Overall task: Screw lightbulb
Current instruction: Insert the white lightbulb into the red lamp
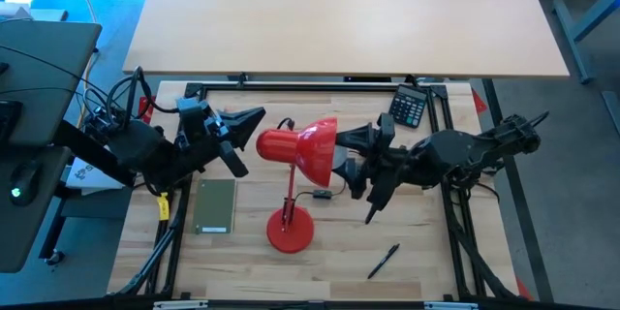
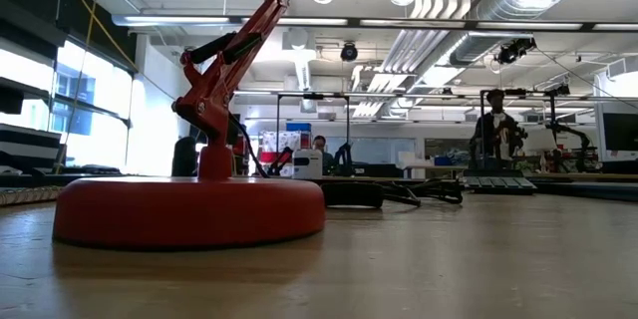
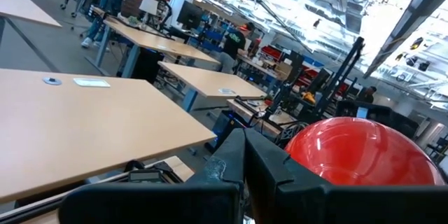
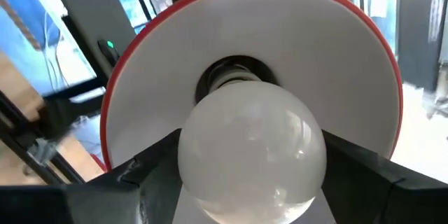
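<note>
Lightbulb (image 4: 252, 150), judged light, smooth and fragile, was cradled at its widest girth between the right gripper (image 4: 245, 182) fingers, grasped gently.

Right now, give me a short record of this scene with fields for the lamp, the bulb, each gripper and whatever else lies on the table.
lamp: red desk lamp, round base on wooden table, shade turned sideways
bulb: white rounded lightbulb at shade's socket
right gripper: fingers either side of bulb
left gripper: shut, behind shade
other items: black calculator, black pen, green notebook
</note>
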Controlling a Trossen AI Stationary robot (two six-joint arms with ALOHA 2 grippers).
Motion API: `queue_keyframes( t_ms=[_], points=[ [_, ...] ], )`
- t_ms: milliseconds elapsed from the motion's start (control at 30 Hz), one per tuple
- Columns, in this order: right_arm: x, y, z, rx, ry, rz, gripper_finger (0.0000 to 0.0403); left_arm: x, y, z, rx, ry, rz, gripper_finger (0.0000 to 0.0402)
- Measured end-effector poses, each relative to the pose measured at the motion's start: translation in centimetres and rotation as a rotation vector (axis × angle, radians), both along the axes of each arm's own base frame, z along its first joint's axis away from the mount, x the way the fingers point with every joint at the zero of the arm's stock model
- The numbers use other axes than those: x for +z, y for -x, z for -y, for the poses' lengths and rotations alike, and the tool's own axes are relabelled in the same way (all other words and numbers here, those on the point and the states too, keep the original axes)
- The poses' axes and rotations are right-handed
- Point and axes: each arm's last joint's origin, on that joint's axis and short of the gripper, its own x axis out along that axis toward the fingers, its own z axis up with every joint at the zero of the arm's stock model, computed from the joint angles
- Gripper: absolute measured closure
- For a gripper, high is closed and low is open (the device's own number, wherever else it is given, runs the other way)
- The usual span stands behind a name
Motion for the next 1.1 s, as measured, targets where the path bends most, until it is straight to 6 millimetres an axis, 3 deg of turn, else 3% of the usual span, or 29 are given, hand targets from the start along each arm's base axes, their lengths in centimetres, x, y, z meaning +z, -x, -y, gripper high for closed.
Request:
queue_keyframes(
  t_ms=[433,867,1100],
  points=[
    [0.0,0.3,-0.8,0.104,-0.498,0.057,0.0130,-0.4,-0.1,0.0,0.001,-0.025,-0.040,0.0401],
    [0.0,0.5,-1.3,0.246,-1.207,0.125,0.0131,-0.4,-0.1,0.0,0.001,-0.026,-0.041,0.0402],
    [0.0,0.6,-1.3,0.252,-1.204,0.123,0.0129,-0.5,-0.1,0.0,0.000,-0.033,-0.051,0.0401]
  ],
)
